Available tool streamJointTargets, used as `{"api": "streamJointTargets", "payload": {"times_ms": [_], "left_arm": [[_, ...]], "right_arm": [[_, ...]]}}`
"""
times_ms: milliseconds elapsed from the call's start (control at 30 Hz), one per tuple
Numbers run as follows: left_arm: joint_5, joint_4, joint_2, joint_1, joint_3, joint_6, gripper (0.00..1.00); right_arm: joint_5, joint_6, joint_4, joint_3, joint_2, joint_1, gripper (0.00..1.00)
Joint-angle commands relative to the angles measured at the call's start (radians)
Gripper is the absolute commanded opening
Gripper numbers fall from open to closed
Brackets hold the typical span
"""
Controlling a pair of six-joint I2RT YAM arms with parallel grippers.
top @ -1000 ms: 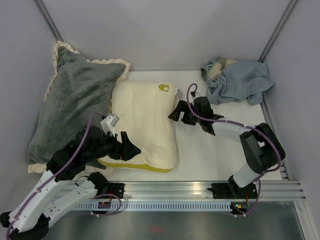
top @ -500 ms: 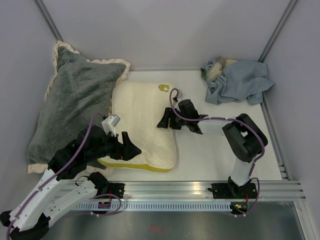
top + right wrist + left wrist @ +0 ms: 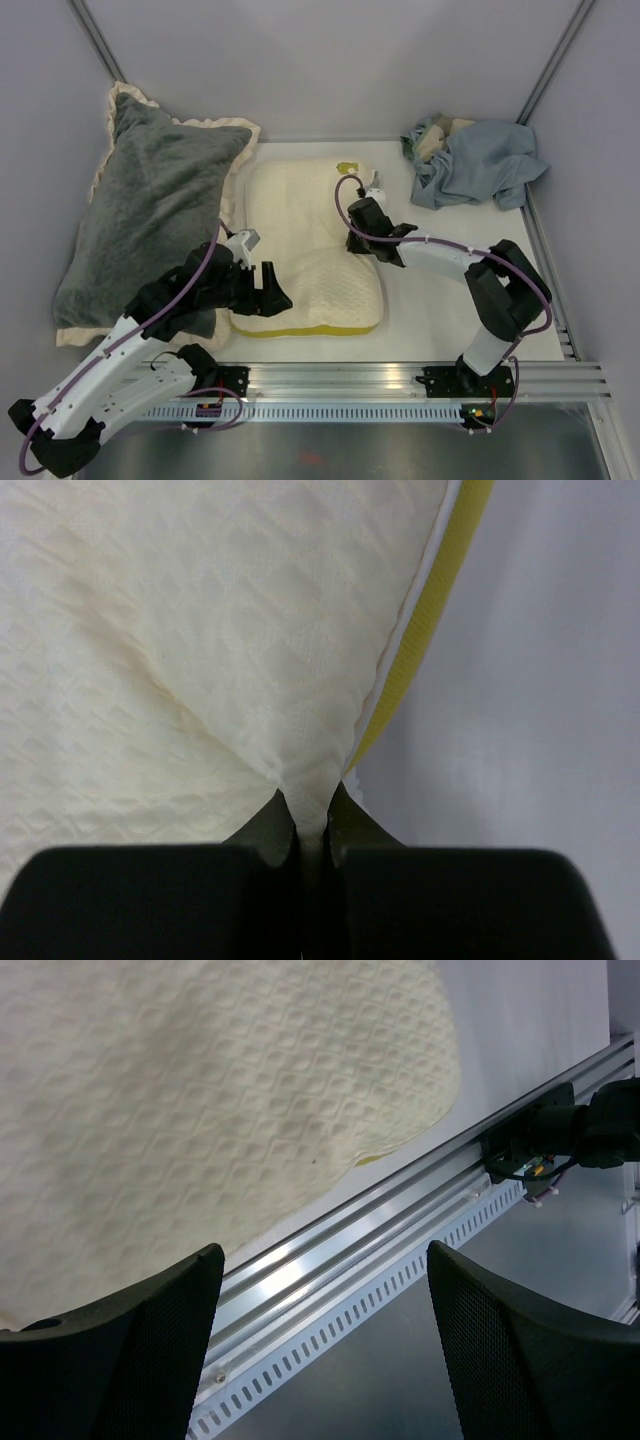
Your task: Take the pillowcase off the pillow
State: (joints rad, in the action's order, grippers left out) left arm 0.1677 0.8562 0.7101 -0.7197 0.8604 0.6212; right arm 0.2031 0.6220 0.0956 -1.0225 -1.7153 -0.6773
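Right claw (image 3: 312, 825) clamped tight on pinch of quilted fabric of pillow (image 3: 300, 250), at pillow's right edge beside yellow-green band (image 3: 440, 610). Left claw (image 3: 272, 297) jaws wide apart, nothing between, over pillow's near-left corner. Pillowcase (image 3: 478, 163) off pillow, crumpled heap on bench (image 3: 440, 310), far-right of pillow. Grey plush cushion (image 3: 140, 210) left of pillow

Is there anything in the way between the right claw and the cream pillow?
No, nothing visible. The right claw is shut on a fold of the pillow, beside its yellow-green edge band.
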Motion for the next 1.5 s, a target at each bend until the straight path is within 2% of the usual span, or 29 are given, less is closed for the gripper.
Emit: {"api": "streamJointTargets", "payload": {"times_ms": [0, 233, 333, 533, 567, 600, 633, 667, 700, 833, 1067, 1300, 1333, 1467], "left_arm": [[0.021, -0.066, -0.014, -0.001, 0.002, 0.003, 0.87], [0.026, -0.074, -0.035, -0.001, -0.004, 0.002, 0.87], [0.032, -0.072, -0.038, -0.003, -0.009, -0.001, 0.87], [0.046, -0.072, -0.047, -0.003, -0.008, -0.006, 0.87], [0.047, -0.072, -0.047, -0.003, -0.012, -0.006, 0.87], [0.047, -0.072, -0.046, -0.001, -0.014, -0.006, 0.87], [0.049, -0.077, -0.047, -0.001, -0.017, -0.006, 0.87], [0.052, -0.083, -0.049, -0.001, -0.024, -0.005, 0.87], [0.058, -0.088, -0.049, -0.001, -0.030, 0.000, 0.87], [0.067, -0.118, -0.026, -0.001, -0.049, 0.003, 0.87], [0.078, -0.187, 0.025, -0.003, -0.064, 0.003, 0.87], [0.089, -0.212, 0.025, -0.003, -0.103, 0.014, 0.87], [0.078, -0.203, 0.019, -0.003, -0.106, 0.014, 0.87], [0.033, -0.158, -0.033, -0.001, -0.107, 0.011, 0.88]], "right_arm": [[0.397, -0.067, 0.282, -0.040, 0.112, 0.073, 0.00], [0.349, -0.123, 0.397, -0.021, 0.299, 0.393, 0.00], [0.303, -0.151, 0.414, -0.027, 0.321, 0.514, 0.00], [0.308, -0.202, 0.484, -0.112, 0.290, 0.669, 0.00], [0.347, -0.203, 0.515, -0.129, 0.284, 0.692, 0.05], [0.363, -0.208, 0.529, -0.161, 0.281, 0.715, 0.16], [0.383, -0.211, 0.539, -0.177, 0.280, 0.722, 0.35], [0.415, -0.211, 0.567, -0.191, 0.283, 0.723, 0.79], [0.421, -0.200, 0.576, -0.205, 0.298, 0.723, 0.97], [0.365, -0.215, 0.533, -0.162, 0.416, 0.716, 0.98], [0.136, -0.240, 0.463, -0.065, 0.601, 0.682, 0.98], [-0.298, -0.154, 0.235, 0.154, 0.661, 0.682, 0.98], [-0.405, -0.137, 0.152, 0.185, 0.675, 0.682, 0.98], [-0.583, -0.038, -0.049, 0.353, 0.707, 0.682, 0.98]]}}
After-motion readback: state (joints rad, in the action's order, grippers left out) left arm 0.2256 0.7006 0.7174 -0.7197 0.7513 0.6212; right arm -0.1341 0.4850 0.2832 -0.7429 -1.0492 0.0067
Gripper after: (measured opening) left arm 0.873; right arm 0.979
